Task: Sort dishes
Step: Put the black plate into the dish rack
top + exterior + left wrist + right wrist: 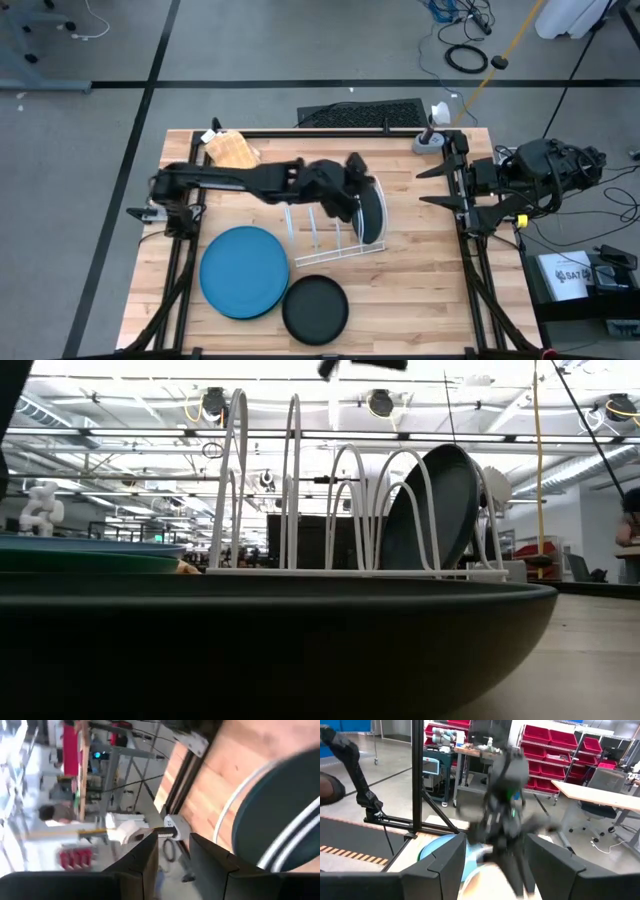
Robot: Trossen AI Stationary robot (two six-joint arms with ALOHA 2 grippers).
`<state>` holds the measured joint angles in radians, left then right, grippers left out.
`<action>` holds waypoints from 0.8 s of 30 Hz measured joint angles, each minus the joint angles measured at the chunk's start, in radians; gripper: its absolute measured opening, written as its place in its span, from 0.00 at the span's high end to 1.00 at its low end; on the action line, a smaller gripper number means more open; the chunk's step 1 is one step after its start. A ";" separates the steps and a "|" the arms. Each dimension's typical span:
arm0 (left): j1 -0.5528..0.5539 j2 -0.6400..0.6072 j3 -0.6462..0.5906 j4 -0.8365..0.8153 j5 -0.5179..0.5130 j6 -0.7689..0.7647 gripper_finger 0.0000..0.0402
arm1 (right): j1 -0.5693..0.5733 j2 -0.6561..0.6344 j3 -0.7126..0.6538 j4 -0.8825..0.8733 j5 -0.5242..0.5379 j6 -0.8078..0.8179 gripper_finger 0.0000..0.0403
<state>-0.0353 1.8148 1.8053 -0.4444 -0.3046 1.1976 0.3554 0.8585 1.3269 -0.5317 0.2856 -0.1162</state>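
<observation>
Wooden slats form the counter (400, 280), which sits on a grey floor strewn with cables. From the high view we see the left gripper (352, 186) extended over the white wire rack (335, 232), just above the dark teal plate (374, 215), which stands on edge in the rack's right-hand slot. Whether the fingers touch the plate we cannot tell from here. The bright blue plate (243, 271) lies flat on the counter left of the rack, and the black plate (315, 309) lies flat just beside it, toward the near edge. A tan ridged block (232, 151) rests at the far left corner. The right gripper (437, 187) waits at the counter's right edge, its fingers spread wide and empty.

From the low view, the black plate (280, 650) fills the foreground. Behind it the rack (330, 500) holds the teal plate (430, 510) tilted against a wire. A green plate (90, 560) lies under the blue one (90, 545) at left.

From the left wrist view, the fingers (142, 862) stand slightly apart, holding nothing, with the teal plate (280, 820) near them.

From the right wrist view, the fingers (445, 865) stand wide apart.
</observation>
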 joint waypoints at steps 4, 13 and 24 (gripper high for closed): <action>-0.026 -0.133 0.000 -0.243 -0.004 -0.247 0.70 | 0.000 0.000 0.000 -0.022 0.000 0.000 0.51; -0.139 -0.277 -0.016 -0.737 0.220 -0.919 0.70 | 0.000 0.000 0.000 -0.025 0.000 -0.007 0.51; -0.355 -0.208 -0.347 -0.440 0.223 -1.114 0.70 | 0.000 0.023 0.000 -0.018 0.000 0.029 0.51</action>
<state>-0.3903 1.6065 1.4579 -0.8844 -0.0816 0.0837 0.3557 0.8814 1.3270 -0.5499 0.2855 -0.0876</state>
